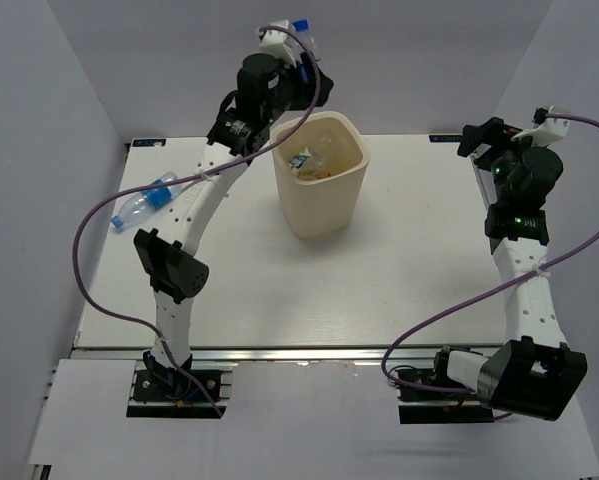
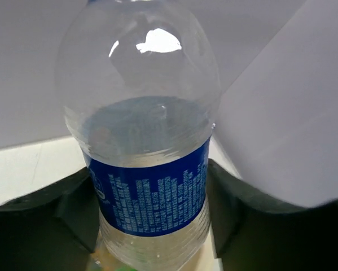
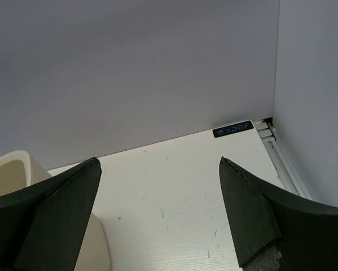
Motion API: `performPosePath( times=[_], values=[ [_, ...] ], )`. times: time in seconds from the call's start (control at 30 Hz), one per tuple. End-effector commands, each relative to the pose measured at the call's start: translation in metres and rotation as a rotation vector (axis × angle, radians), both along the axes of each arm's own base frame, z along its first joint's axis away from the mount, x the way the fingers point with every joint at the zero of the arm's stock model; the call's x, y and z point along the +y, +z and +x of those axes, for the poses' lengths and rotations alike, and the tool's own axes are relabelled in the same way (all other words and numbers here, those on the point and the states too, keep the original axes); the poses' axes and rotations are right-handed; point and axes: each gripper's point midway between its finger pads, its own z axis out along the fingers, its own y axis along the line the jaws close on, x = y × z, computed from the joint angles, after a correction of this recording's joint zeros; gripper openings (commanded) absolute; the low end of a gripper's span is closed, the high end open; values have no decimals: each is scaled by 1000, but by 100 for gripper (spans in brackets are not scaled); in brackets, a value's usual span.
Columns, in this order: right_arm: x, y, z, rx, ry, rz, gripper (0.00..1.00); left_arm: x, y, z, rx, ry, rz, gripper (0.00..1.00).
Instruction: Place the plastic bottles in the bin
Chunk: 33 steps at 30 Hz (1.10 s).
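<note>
My left gripper [image 1: 295, 47] is raised above the back rim of the cream-beige bin [image 1: 324, 215] and is opening to let go of a clear bottle, whose blue cap [image 1: 301, 27] points away. In the left wrist view this bottle [image 2: 140, 96] stands between the black fingers [image 2: 78, 212], which are on both sides of its blue label; the bottom edge of the view cuts off its base. Another clear bottle with a blue label [image 1: 144, 202] lies on the table at the far left. Some bottles [image 1: 304, 160] lie inside the bin. My right gripper [image 1: 487, 140] is open and empty at the back right [image 3: 157, 169].
The bin's rim [image 3: 11, 166] shows at the left of the right wrist view. Grey walls close the table at the back and both sides. A purple cable [image 1: 94, 225] loops out from the left arm over the left table edge.
</note>
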Motion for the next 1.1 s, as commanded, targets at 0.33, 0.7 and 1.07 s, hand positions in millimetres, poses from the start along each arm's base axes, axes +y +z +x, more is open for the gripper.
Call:
performPosePath(
  times=[0.33, 0.7, 1.07],
  values=[
    [3, 6, 4, -9, 37, -23, 89, 54, 12, -13, -5, 209, 98, 98],
    [-4, 0, 9, 21, 2, -41, 89, 268, -64, -29, 314, 899, -223, 98],
    [-14, -8, 12, 62, -45, -55, 89, 404, -187, -55, 588, 1266, -445, 98]
  ],
)
